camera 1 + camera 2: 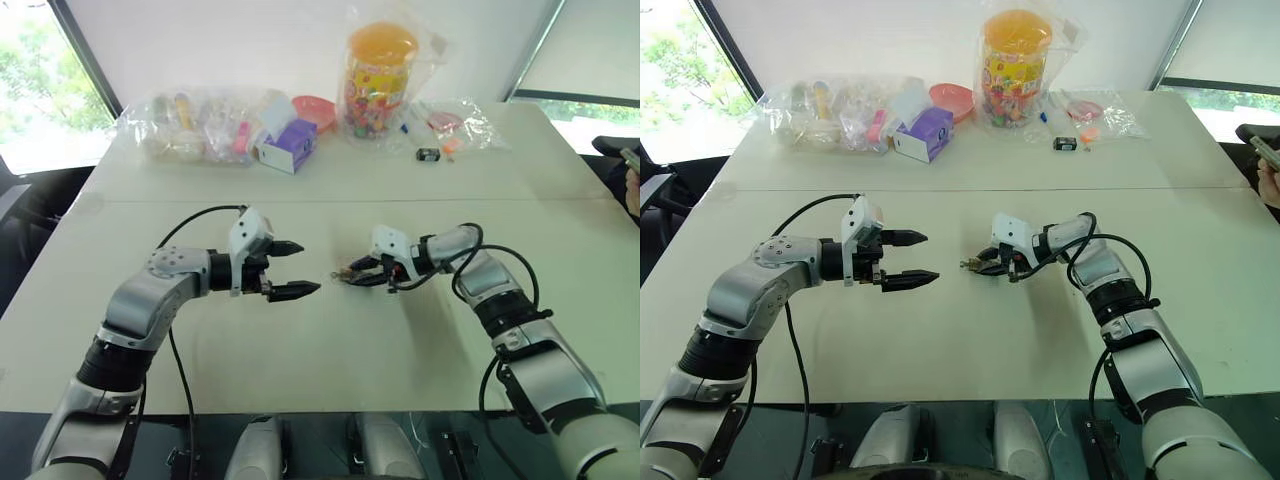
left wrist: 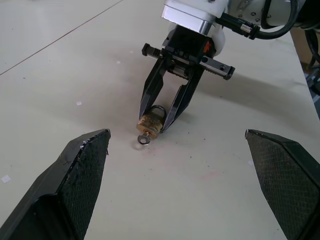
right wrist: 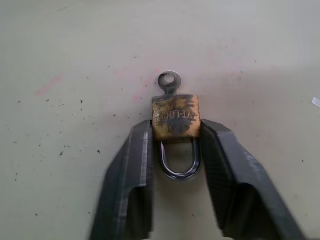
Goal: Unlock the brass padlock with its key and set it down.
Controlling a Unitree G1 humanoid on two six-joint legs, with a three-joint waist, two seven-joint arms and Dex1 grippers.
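The brass padlock (image 3: 176, 116) is a small tarnished yellow body with a silvery shackle that points back between the fingers. Its key (image 3: 169, 81) sticks out of the body's far end, with the ring head just above the table. My right gripper (image 3: 175, 129) is shut on the padlock's two sides, low over the middle of the white table (image 1: 330, 340). The left wrist view shows the same padlock (image 2: 151, 123) pinched between the right fingertips, the key (image 2: 144, 140) pointing toward my left gripper. My left gripper (image 1: 308, 268) is open a short way to the left, facing the padlock with nothing in it.
Along the table's far edge lie clear plastic bags (image 1: 195, 125) of small items, a purple box (image 1: 290, 143), a pink bowl (image 1: 315, 108) and a tall orange-lidded jar (image 1: 378, 78). A small black object (image 1: 428, 154) sits near them. A person's hand with a phone (image 1: 1265, 150) is at the right edge.
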